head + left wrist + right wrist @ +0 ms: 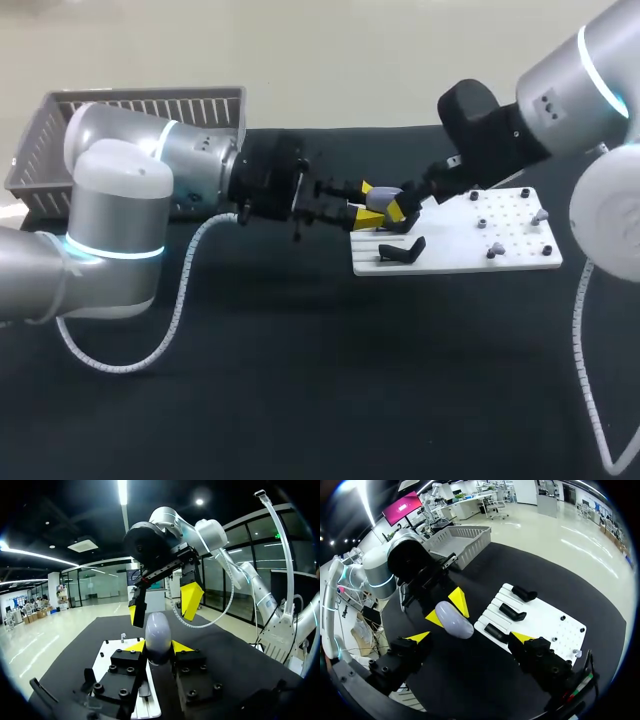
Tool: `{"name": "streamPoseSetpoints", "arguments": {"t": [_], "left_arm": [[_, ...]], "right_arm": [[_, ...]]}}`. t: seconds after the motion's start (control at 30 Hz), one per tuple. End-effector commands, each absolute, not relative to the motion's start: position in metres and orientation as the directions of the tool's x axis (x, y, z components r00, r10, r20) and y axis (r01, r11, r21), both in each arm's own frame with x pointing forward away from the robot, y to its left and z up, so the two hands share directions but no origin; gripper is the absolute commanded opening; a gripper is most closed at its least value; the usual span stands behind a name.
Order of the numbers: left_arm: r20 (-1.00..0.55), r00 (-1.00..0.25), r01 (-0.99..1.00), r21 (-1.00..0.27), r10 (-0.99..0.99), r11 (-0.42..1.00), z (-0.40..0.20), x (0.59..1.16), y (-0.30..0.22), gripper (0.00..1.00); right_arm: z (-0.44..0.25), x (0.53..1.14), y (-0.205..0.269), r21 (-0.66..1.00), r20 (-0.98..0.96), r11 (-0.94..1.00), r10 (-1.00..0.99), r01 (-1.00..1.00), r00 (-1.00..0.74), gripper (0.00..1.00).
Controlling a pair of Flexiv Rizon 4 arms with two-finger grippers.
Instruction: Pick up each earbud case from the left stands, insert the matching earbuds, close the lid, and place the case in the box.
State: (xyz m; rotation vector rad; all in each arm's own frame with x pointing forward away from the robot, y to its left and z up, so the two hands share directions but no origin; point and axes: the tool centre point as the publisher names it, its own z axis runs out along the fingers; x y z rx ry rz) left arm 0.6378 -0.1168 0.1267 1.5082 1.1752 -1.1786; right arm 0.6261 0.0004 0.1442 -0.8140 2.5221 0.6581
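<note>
Case presented mid-air
Left gripper point(158, 646) clamps the pale grey oval plastic earbud case point(157, 630); the wide-open, empty right gripper point(163, 607) just ahead should centre before closing.

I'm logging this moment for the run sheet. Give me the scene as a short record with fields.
held item: lavender-grey earbud case, up off the table
left gripper: shut on the earbud case from two sides
right gripper: open, fingers spread wide, case just ahead between them, not gripped
white board: on the table below the right arm
black stands: three in a row on the board's edge, no case on them
basket: grey, slatted, at the far left behind the left arm
</note>
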Motion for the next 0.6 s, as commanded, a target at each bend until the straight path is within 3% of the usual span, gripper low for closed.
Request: {"name": "streamPoseSetpoints", "arguments": {"t": [0.03,0.6], "left_arm": [[-0.981,0.109,0.98,0.079,0.159,-0.18,0.1259,0.638,-0.1165,0.0],[-0.981,0.109,0.98,0.079,0.159,-0.18,0.1259,0.638,-0.1165,0.0]], "right_arm": [[0.1414,0.6312,0.0018,0.306,-0.503,0.722,-0.431,-0.621,-0.749,1.0],[0.1359,0.638,-0.0016,0.315,-0.5,0.739,-0.404,-0.595,-0.766,1.0]]}}
